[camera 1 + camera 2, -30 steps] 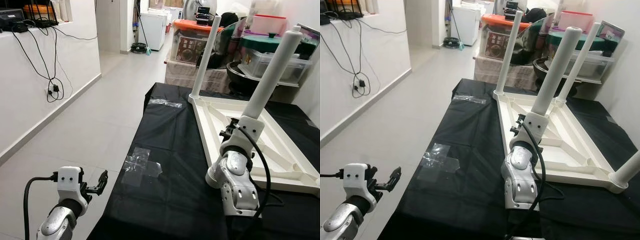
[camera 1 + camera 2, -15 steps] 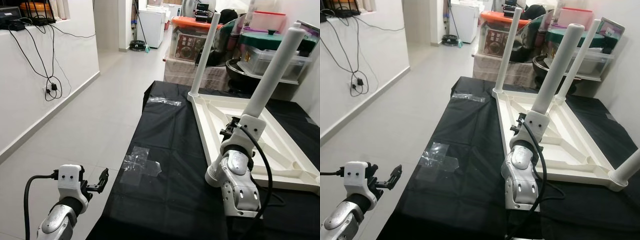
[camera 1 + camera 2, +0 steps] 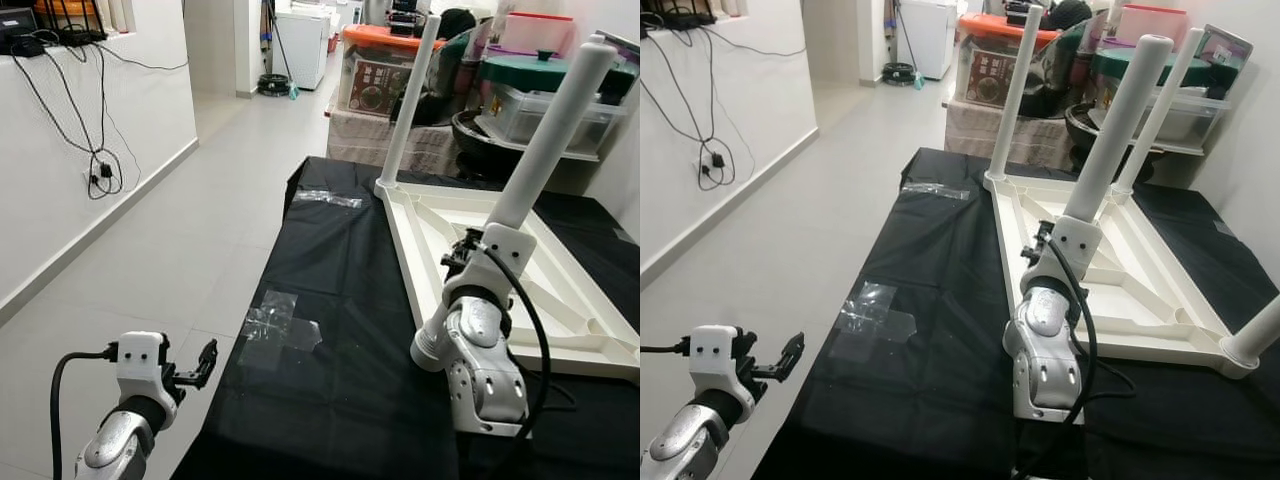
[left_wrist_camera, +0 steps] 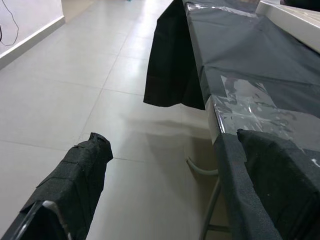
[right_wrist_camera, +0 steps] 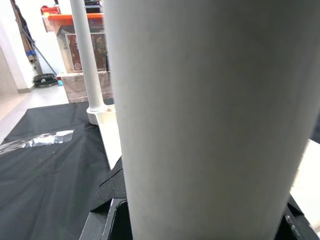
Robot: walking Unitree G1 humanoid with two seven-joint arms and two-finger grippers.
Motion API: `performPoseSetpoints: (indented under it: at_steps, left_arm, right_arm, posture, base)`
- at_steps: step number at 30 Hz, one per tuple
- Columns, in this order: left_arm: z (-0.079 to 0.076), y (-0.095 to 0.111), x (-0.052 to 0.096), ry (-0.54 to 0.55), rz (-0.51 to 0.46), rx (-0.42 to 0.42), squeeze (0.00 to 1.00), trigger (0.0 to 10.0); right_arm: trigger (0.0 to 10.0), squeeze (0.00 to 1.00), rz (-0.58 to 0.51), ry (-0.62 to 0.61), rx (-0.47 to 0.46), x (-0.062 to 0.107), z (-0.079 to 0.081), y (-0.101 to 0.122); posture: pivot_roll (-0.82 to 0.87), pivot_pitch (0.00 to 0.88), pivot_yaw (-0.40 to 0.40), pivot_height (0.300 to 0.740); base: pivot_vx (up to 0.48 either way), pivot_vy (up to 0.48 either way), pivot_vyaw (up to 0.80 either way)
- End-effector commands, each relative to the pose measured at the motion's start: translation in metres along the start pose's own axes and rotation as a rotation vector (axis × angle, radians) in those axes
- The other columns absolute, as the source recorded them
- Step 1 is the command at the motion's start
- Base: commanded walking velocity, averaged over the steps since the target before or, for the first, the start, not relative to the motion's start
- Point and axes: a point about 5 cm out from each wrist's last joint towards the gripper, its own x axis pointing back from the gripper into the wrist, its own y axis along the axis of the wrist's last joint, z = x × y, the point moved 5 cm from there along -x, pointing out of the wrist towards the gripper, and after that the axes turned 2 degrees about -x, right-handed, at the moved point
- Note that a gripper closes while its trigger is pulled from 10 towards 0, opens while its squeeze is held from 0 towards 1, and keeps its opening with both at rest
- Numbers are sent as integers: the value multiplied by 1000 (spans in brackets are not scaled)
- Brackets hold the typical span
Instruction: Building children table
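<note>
Your right gripper (image 3: 468,248), mid-frame, is clamped on the white leg (image 3: 545,140), which slants toward upper right. Left gripper (image 3: 205,358), lower left, hangs open.

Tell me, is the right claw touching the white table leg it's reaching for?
Touching. In the right wrist view the white leg sits pressed between the right claw's black fingers, no gap showing.

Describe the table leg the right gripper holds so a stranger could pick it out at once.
On the black-covered bench lies an upside-down white table, legs pointing up. The held leg is the thick white one rising tilted from the right gripper over the table's near side. Unlike the other legs, it has a robot arm at its base.
</note>
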Motion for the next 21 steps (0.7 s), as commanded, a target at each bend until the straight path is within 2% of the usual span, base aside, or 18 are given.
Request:
performPoseSetpoints:
  at_steps: [1, 6, 7, 9, 10, 21]
  left_arm:
    - [-2, 0, -1, -13, 4, -18, 0, 10000]
    - [-2, -1, -1, -13, 5, -19, 0, 10000]
    - [-2, -2, -1, -15, 7, -18, 0, 10000]
    - [-2, -2, -1, -15, 8, -18, 0, 10000]
    - [-2, -2, -1, -16, 9, -18, 0, 10000]
    - [-2, -3, -2, -22, 12, -17, 0, 10000]
  right_arm:
    - [10000, 0, 94, -65, -11, -2, -20, -22]
    - [10000, 0, 86, -61, -19, -1, -19, -18]
    - [10000, 753, 64, -67, -31, -1, -19, -11]
    - [10000, 753, 53, -73, -34, -1, -20, -8]
    - [10000, 1000, 41, -74, -43, -2, -21, -5]
    - [10000, 1000, -19, -65, -85, -1, -21, 13]
  posture:
    - [78, 0, -45, 740]
    - [78, 0, -45, 740]
    - [77, 0, -43, 740]
    - [77, 0, -43, 740]
    - [75, 0, -42, 740]
    - [74, 0, -39, 740]
  base:
    - [0, 0, 0]
    - [0, 0, 0]
    - [0, 0, 0]
    - [0, 0, 0]
    - [0, 0, 0]
    - [0, 0, 0]
